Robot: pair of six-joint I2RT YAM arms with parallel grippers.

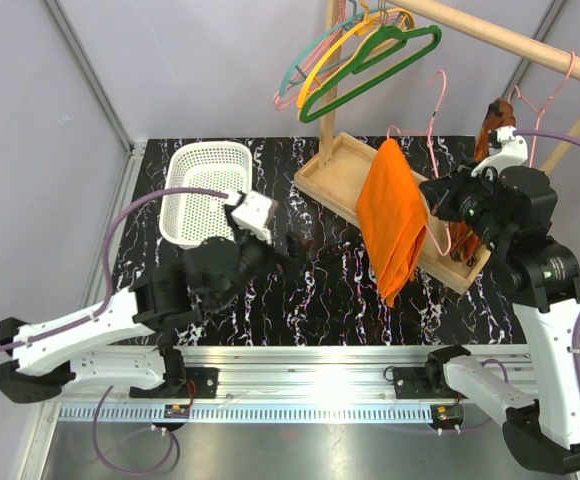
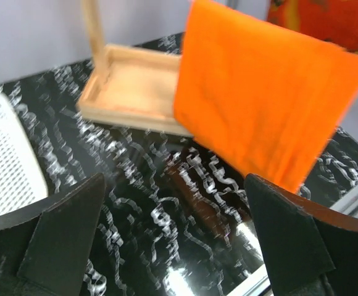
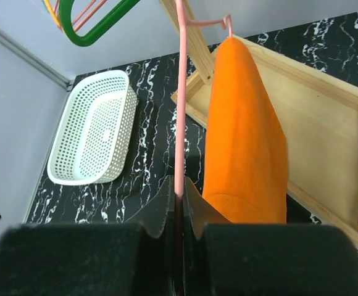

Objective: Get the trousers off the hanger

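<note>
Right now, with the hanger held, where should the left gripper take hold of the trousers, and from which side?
The free lower end of the trousers, approached from the basket side. They drape over the hanger, which the right gripper pinches, and the open left gripper faces that hanging cloth.

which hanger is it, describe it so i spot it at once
Find the wooden rack at the back right. Over its tray is a thin pink wire hanger, bright orange trousers draped over it, the right gripper pinching its wire. The green hanger and yellow hanger on the rail are thicker and bare.
</note>
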